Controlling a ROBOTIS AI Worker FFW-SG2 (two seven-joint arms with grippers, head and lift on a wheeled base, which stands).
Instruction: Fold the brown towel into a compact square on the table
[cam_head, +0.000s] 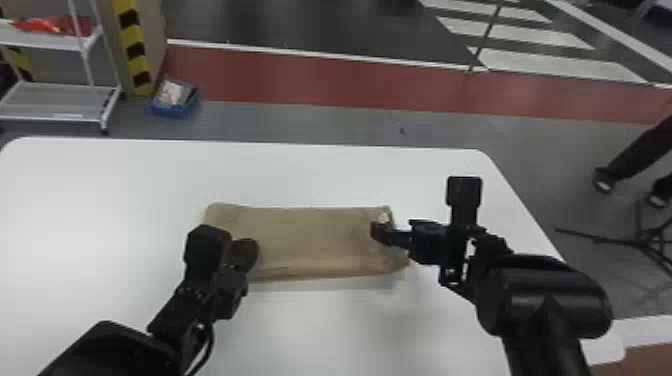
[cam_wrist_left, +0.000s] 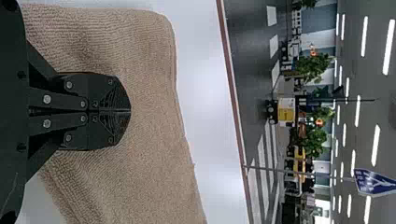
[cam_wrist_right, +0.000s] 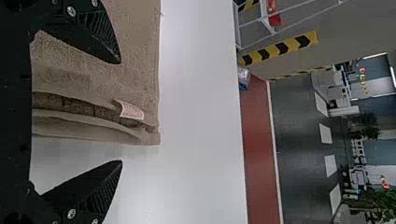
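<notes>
The towel (cam_head: 310, 235), a strip on the table (cam_head: 110, 190), seems ready for its crosswise fold; the left gripper (cam_wrist_left: 130, 111) is closed over one end, hold unclear; the right gripper (cam_wrist_right: 121, 112), wide open, empty, should pinch the other

On inspection: one towel (cam_head: 310, 240), bearing one tag (cam_wrist_right: 132, 110). Tables: one (cam_head: 100, 195). Grippers: two — one left gripper (cam_head: 245, 254), one right gripper (cam_head: 417, 247) — with four fingers (cam_wrist_right: 98, 28) between them, two apiece. In the surroundings: one white cart (cam_head: 55, 102), one blue bin (cam_head: 170, 110) and one sign (cam_wrist_left: 373, 182), the last counted from the left wrist view.
</notes>
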